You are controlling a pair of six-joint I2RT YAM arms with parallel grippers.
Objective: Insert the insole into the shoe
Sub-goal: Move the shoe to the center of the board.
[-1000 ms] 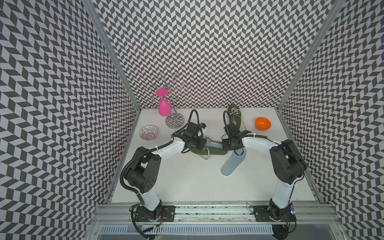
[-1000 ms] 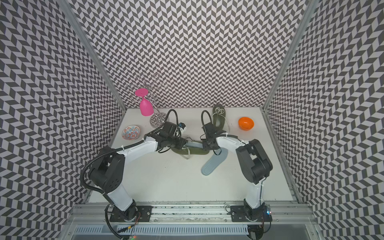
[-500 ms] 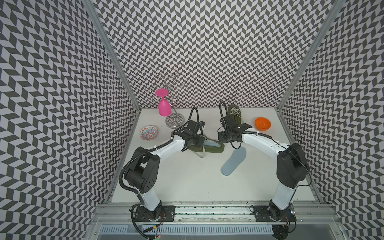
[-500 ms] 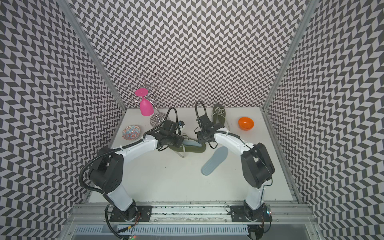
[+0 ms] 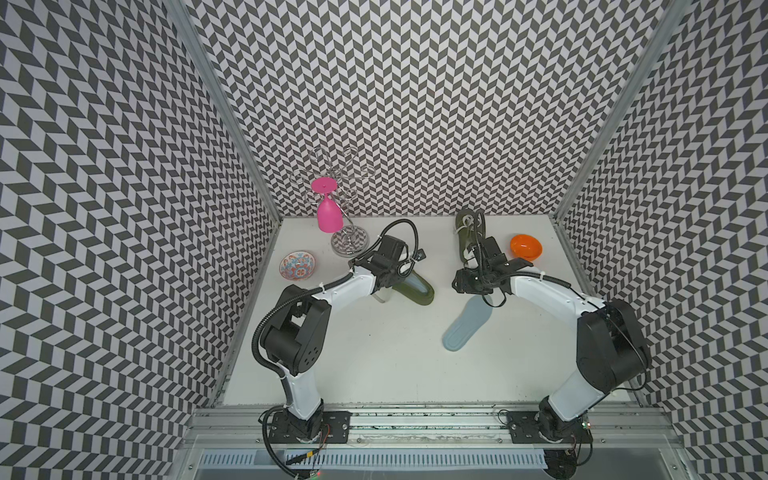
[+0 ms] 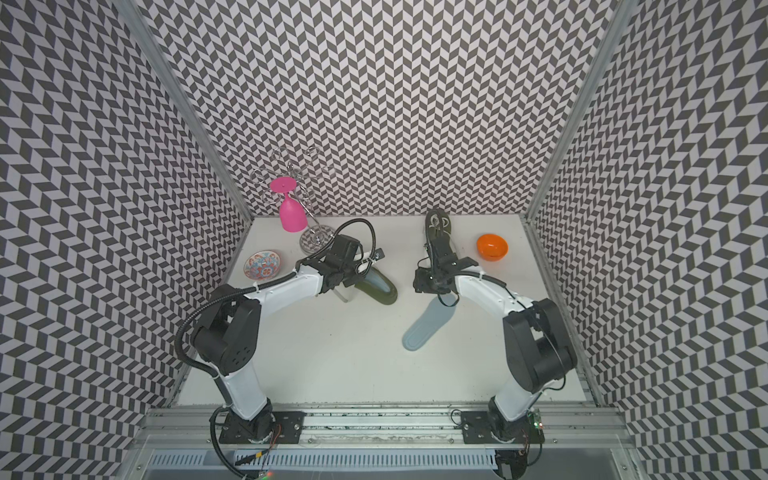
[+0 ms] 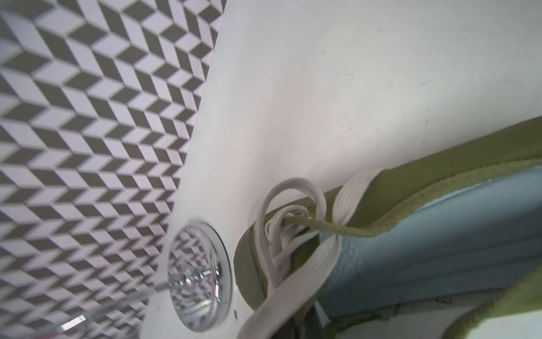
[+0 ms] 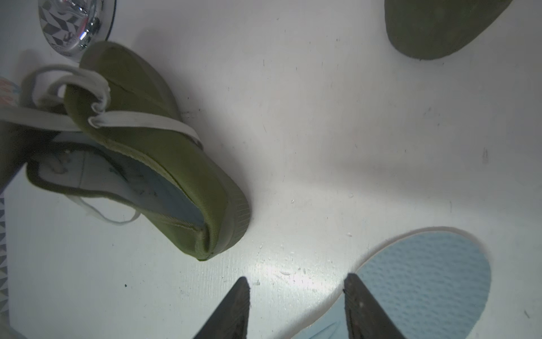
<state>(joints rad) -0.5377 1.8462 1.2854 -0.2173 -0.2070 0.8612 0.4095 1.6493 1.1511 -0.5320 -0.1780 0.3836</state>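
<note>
Black-and-white chevron-patterned wall panels [image 5: 415, 104] close the cell at the top, left and right of both top views, joined by slanting grey metal corner posts [image 5: 232, 124]. A matt white tabletop [image 5: 395, 353] fills the lower centre. A silver aluminium rail [image 5: 415, 419] runs along the bottom edge. In the right wrist view the tabletop [image 8: 322, 117] shows faint scuffs, specks, soft shadows and a bright sheen.

The right gripper [image 8: 296, 278] no longer sits at the heel of the olive-green canvas shoe [image 8: 181, 158]; it now hangs raised and apart from it, above the far end of the loose pale-blue foam insole [image 5: 465, 328].
</note>
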